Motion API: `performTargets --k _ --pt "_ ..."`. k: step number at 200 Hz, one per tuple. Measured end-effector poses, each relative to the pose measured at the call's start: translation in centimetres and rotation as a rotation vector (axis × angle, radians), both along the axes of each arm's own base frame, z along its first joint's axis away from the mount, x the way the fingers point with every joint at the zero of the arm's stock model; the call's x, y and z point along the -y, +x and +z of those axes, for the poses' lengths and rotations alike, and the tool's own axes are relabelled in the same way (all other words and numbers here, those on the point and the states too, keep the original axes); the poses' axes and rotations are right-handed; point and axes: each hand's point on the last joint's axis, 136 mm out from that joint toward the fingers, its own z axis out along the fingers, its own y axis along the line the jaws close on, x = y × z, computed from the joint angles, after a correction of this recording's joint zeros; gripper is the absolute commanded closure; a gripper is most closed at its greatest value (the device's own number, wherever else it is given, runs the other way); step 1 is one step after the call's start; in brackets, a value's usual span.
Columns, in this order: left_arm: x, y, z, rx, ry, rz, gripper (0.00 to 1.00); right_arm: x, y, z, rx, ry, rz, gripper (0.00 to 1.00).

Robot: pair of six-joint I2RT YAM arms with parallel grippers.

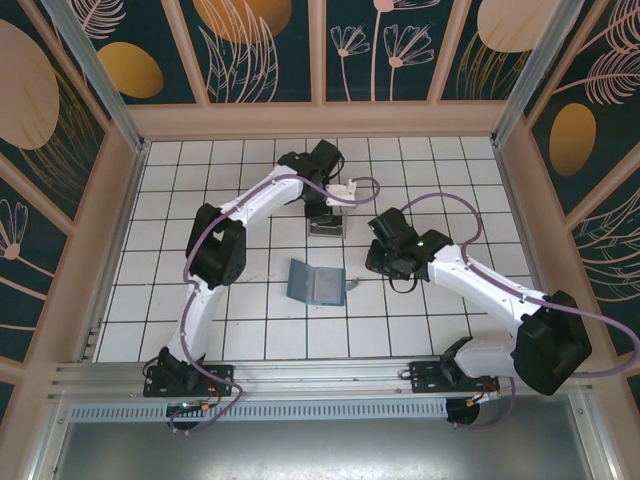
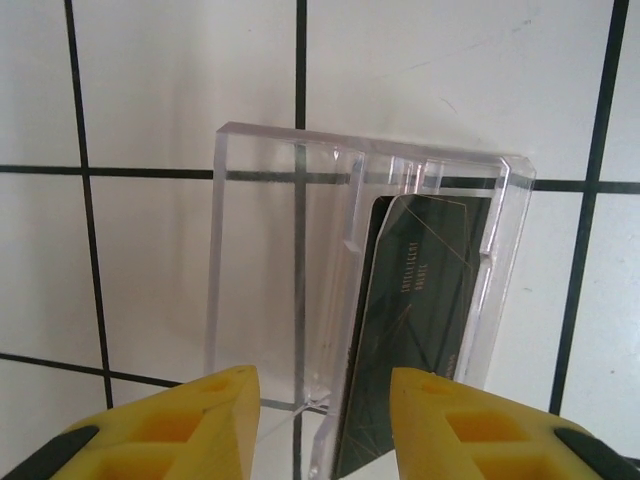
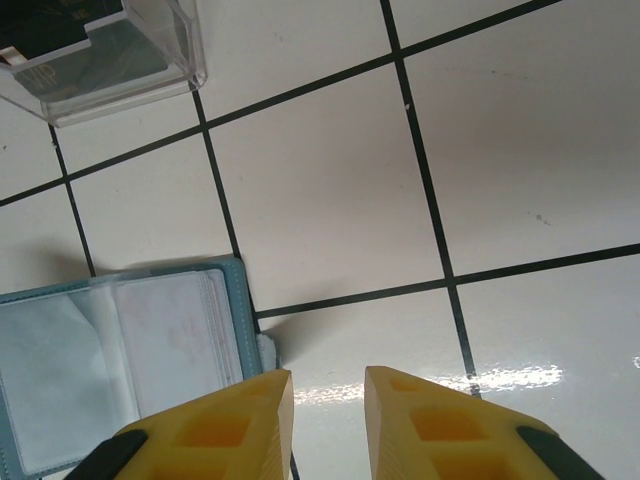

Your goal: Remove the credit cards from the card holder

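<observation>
The card holder lies open on the tiled floor, teal with clear inner pockets. Dark credit cards with thin gold lines lean inside a clear plastic tray. My left gripper hangs over the tray's back part, open. The top card's lower corner is beside its right finger and is not pinched. My right gripper hovers low just right of the card holder's edge. Its jaws stand a little apart over bare tile.
The clear tray sits one tile behind the card holder and appears at the upper left in the right wrist view. White tiles spread around both. Wooden walls fence the floor, and a metal rail runs along the near edge.
</observation>
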Motion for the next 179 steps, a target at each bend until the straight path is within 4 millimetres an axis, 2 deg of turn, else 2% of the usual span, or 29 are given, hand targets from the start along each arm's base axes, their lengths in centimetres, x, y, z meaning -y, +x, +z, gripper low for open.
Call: performTargets --k 12,49,102,134,163,179 --pt "-0.1 -0.2 0.3 0.004 -0.018 0.022 0.60 -0.1 0.0 0.0 -0.004 0.005 0.003 0.73" --pt "0.0 -0.1 3.3 0.061 -0.136 0.149 0.60 -0.7 0.0 -0.5 -0.020 0.021 0.016 0.72" --pt "-0.2 -0.2 7.5 0.077 -0.388 0.446 0.60 -1.8 0.3 -0.9 -0.030 0.053 0.037 0.71" --pt "0.2 -2.2 9.2 -0.031 -0.584 0.583 0.56 -2.3 0.3 -1.2 -0.040 0.066 0.050 0.71" --pt "1.1 -4.0 10.4 -0.184 -0.742 0.686 0.61 -2.5 0.4 -1.3 -0.041 0.071 0.053 0.71" --pt "1.7 -4.5 10.7 -0.275 -0.804 0.742 0.60 -2.7 0.5 -1.3 -0.039 0.079 0.056 0.71"
